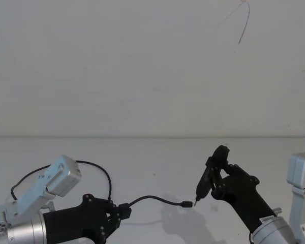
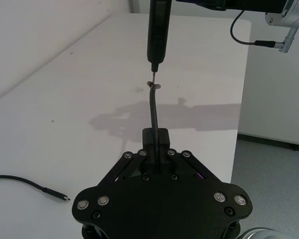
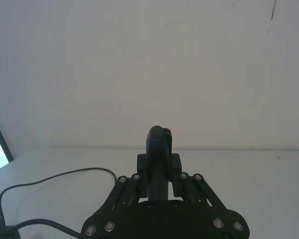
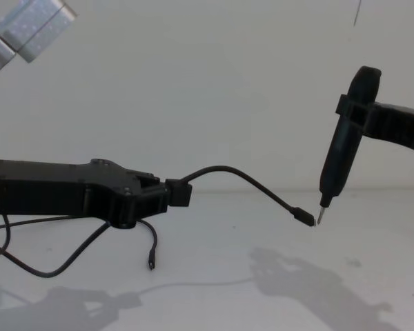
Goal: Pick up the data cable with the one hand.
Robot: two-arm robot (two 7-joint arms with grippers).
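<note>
Black fingers (image 4: 167,196) of the left gripper (image 1: 115,215) pinch a short black wire (image 1: 152,199) by its block end, lower left of the head frame; its free plug hangs mid-air toward lower centre. Right gripper (image 1: 217,179), lower right, clamps a slim black tool (image 4: 339,141) upright, its pale tip just beside that plug.

We judge this wire is the data cable (image 1: 61,170), while another loops behind the left arm at left of frame; one connector end lies on the white counter (image 2: 65,114) at lower left of the left wrist view. So the cable is held in the left fingers, long axis roughly across the frame. The other cable's middle is hidden behind the left arm; we cannot trace where it ends.
</note>
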